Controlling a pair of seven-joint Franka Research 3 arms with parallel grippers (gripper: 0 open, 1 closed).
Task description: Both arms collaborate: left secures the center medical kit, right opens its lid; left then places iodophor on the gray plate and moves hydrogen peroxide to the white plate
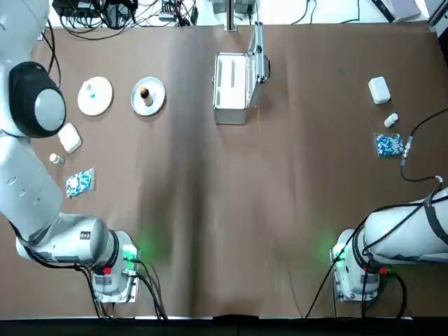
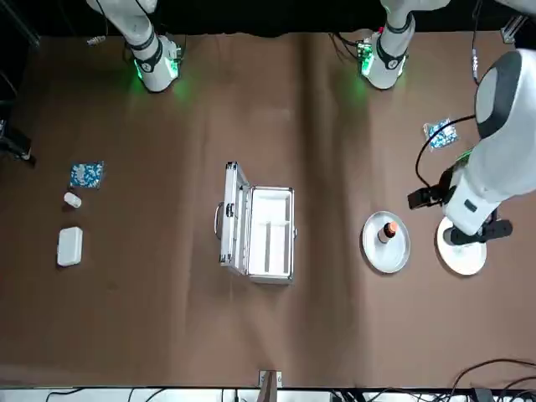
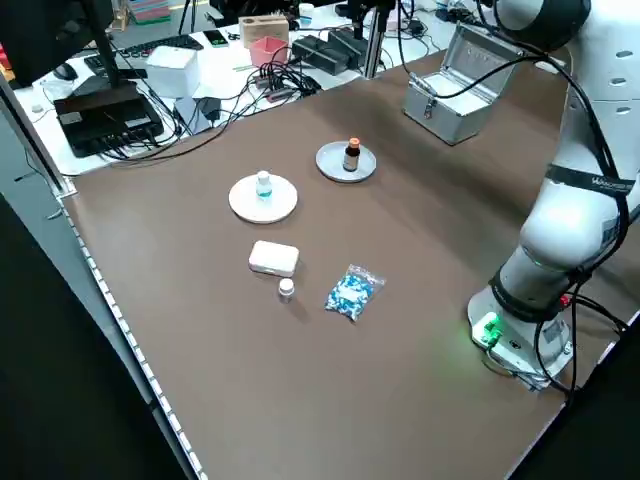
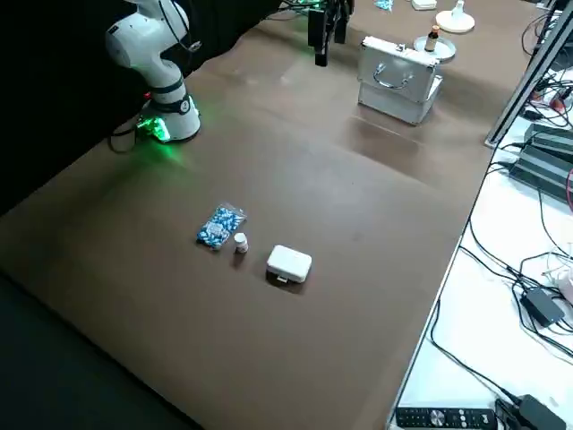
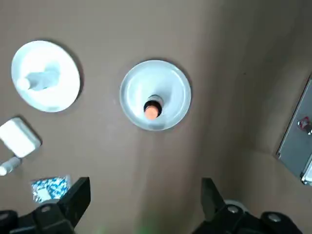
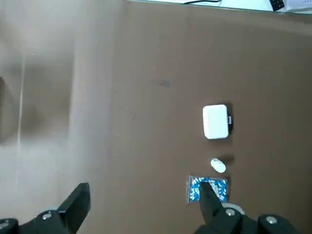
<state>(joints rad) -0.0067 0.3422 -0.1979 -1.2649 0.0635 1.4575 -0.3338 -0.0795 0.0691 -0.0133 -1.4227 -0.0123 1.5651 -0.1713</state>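
The medical kit (image 1: 231, 87) stands at the table's far centre with its lid (image 1: 257, 49) swung up and open. On the gray plate (image 1: 158, 100) stands the iodophor (image 1: 144, 92), a brown bottle. Left of it, the white plate (image 1: 103, 102) carries the hydrogen peroxide (image 1: 89, 89). My left gripper (image 5: 146, 181) hangs open and empty high above the table, on the near side of both plates. Over the table's right side my right gripper (image 6: 145, 186) is also open and empty. Neither gripper touches the kit.
A white box (image 1: 69, 137), a small vial (image 1: 56, 159) and a blue packet (image 1: 79, 183) lie near the left arm. A matching box (image 1: 379, 89), vial (image 1: 390, 120) and packet (image 1: 388, 145) lie at the right. Cables run along the far edge.
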